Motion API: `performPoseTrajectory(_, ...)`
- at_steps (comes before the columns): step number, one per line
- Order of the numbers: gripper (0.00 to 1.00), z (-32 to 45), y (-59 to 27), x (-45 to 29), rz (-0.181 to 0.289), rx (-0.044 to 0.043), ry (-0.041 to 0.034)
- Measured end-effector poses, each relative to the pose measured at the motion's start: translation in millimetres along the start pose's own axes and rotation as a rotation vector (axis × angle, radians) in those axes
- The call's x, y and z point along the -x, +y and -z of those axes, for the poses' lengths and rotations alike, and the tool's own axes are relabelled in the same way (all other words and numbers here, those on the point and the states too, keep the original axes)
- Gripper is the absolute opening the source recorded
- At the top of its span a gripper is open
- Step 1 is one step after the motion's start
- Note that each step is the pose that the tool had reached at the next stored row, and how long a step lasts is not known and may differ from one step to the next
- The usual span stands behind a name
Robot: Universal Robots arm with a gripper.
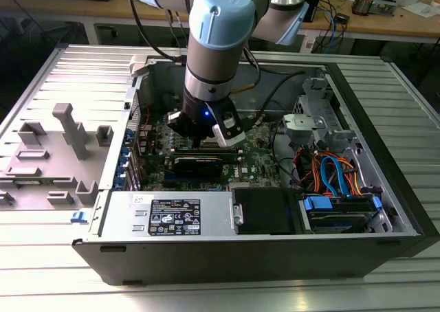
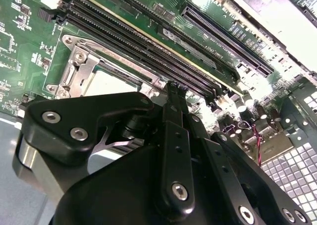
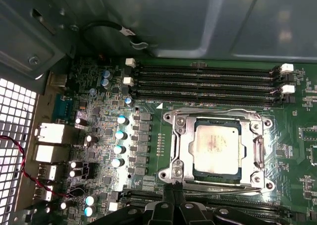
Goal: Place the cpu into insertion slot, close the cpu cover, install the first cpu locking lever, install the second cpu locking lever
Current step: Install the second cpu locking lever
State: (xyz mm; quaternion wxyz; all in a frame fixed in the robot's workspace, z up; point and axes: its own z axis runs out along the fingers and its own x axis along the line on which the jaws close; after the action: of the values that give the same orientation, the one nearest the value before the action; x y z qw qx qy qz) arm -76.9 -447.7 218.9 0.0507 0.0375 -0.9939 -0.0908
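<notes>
Now dull grey square cpu (image 3: 216, 148) seated under silvery cpu cover (image 3: 181, 150); end effector (image 3: 173, 197) pressed together.

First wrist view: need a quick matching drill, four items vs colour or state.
Things:
1. cpu
2. cpu cover
3. memory slots
4. circuit board

Descriptions:
A. green
B. long, black, in parallel rows
C. silvery frame lying flat around a square window
D. dull grey square seated in the socket

Pairs: 1-D, 2-C, 3-B, 4-A
</notes>
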Motion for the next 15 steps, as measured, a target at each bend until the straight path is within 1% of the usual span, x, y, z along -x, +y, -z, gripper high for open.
performPoseTrajectory(15, 0.11, 0.0, 0.0, 0.0, 0.001, 0.0077, -0.0005)
